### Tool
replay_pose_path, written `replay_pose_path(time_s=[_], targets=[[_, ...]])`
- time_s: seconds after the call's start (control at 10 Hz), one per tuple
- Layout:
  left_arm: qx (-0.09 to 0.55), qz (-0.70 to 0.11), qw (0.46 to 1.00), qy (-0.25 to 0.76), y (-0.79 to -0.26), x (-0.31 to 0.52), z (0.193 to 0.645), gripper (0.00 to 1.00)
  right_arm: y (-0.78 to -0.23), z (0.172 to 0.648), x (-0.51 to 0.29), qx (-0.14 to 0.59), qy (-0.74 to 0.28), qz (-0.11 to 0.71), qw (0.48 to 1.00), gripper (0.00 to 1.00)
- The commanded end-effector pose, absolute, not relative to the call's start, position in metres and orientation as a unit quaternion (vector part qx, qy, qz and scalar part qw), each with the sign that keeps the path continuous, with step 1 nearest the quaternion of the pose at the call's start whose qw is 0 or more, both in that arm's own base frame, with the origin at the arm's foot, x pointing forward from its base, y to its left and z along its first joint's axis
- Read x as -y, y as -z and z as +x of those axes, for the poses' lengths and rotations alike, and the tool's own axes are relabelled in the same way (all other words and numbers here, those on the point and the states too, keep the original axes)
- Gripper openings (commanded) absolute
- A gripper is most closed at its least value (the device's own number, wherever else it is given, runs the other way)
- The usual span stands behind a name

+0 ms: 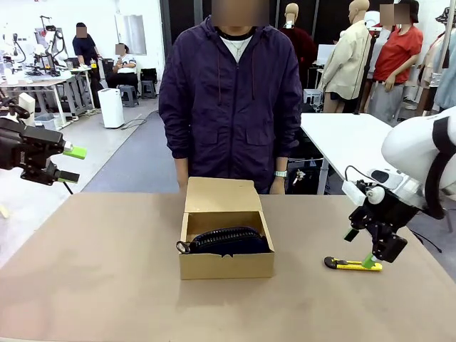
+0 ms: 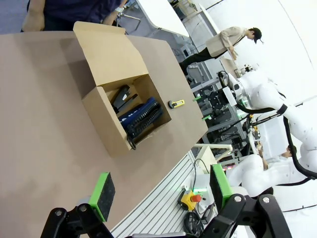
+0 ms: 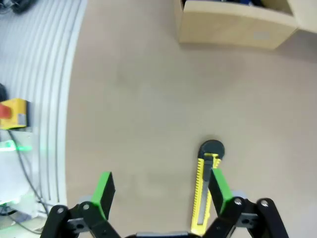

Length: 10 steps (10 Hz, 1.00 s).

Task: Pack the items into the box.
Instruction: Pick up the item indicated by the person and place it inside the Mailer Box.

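Note:
The brown cardboard box (image 1: 226, 267) stands open at the table's middle, its lid flap (image 1: 221, 194) raised toward the person. Inside lie the navy zippered pouch (image 1: 228, 241) and, seen from the left wrist, the black stapler (image 2: 122, 96) beside the pouch (image 2: 143, 116). The yellow-and-black utility knife (image 1: 350, 264) lies flat on the table right of the box. My right gripper (image 1: 360, 248) hangs open just above it; in the right wrist view the knife (image 3: 202, 196) lies close against the inside of one green finger (image 3: 218, 187). My left gripper (image 1: 71, 164) is open and empty, high off the table's left side.
A person in a purple jacket (image 1: 231, 92) stands at the far edge, right behind the box. A yellow emergency-stop button (image 3: 10, 114) sits beyond the table's near edge. Bare tabletop (image 1: 100, 271) spreads left of the box.

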<state>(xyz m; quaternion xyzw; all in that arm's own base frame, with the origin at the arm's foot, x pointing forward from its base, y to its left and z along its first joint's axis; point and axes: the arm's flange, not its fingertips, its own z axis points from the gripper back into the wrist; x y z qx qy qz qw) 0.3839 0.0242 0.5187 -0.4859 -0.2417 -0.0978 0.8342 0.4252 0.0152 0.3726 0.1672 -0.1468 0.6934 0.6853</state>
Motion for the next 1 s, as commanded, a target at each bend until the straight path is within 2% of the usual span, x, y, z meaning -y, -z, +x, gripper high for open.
replay_pose_path(time_s=[0.0,0.3,0.9], targets=[[0.240,-0.487,0.833,0.103,-0.520,-0.026,0.382,1.00,-0.355,0.440,-0.024,0.101,-0.720,0.135,0.673,1.00],[0.240,-0.487,0.833,0.103,-0.520,-0.026,0.382,1.00,-0.324,0.461,-0.022,0.026,-0.735,0.094,0.670,1.00],[0.240,-0.487,0.833,0.103,-0.520,-0.026,0.382,1.00,-0.289,0.480,-0.013,-0.007,-0.695,0.022,0.718,1.00]])
